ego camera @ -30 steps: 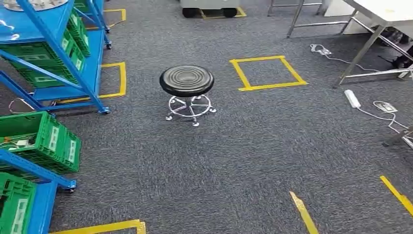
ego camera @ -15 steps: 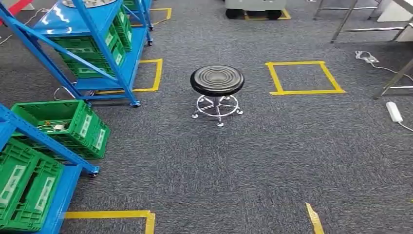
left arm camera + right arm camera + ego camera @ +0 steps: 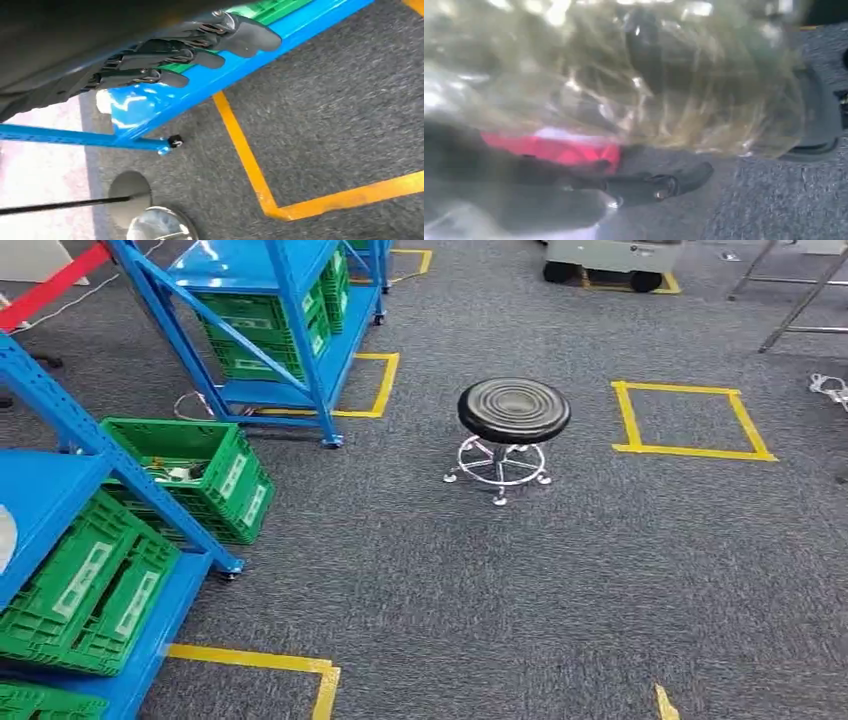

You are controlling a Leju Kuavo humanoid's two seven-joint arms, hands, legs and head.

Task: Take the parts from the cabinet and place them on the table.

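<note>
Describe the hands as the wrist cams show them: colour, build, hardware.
Left hand: dark grey fingers with rounded tips, segmented, with small metal links at the joints. Right hand: the same dark fingers with a metal link; the rest is blurred behind crinkled clear plastic.

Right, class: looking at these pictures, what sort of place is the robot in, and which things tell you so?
Probably a workshop or warehouse test floor: blue steel racks holding green crates, yellow tape squares marking the grey carpet, and a black stool.
</note>
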